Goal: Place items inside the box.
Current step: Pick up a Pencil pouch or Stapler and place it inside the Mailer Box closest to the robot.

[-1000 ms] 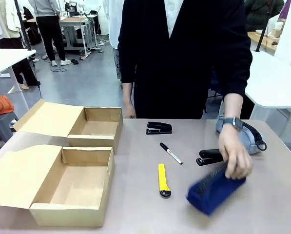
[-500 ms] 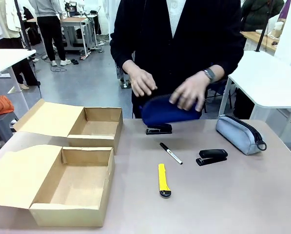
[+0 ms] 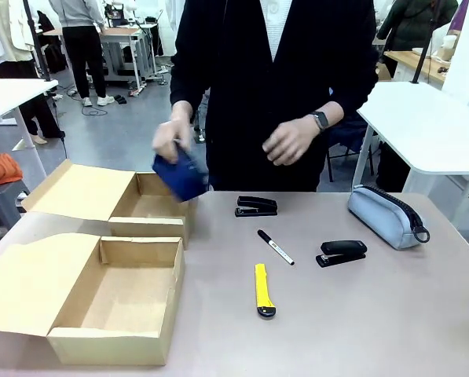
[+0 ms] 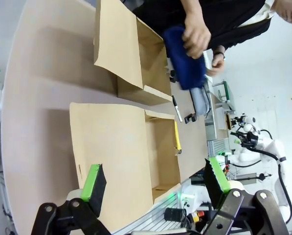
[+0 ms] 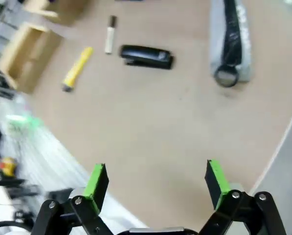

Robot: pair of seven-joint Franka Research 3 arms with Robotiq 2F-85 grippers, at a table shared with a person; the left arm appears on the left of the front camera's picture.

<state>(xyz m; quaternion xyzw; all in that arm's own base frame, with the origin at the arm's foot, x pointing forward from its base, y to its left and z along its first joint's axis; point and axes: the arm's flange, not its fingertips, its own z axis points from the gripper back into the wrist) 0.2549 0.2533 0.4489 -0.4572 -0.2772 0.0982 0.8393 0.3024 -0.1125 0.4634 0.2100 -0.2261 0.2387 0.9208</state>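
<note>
Seeming soft and light, the navy pouch (image 3: 183, 174) hangs from the person's hand (image 3: 174, 140), closed around its top end.

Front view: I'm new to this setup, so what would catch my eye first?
A person's hand holds a navy pouch above the far box, at the left. A grey pouch lies at the right. Between them lie a far stapler, a marker, a near stapler and a yellow knife.

The navy pouch (image 3: 181, 174) is held above the far open box (image 3: 148, 229); grey pouch (image 3: 383, 216), far stapler (image 3: 256, 206), near stapler (image 3: 342, 252), marker (image 3: 275, 247) and yellow knife (image 3: 263, 290) are laid on the table (image 3: 375, 322).
</note>
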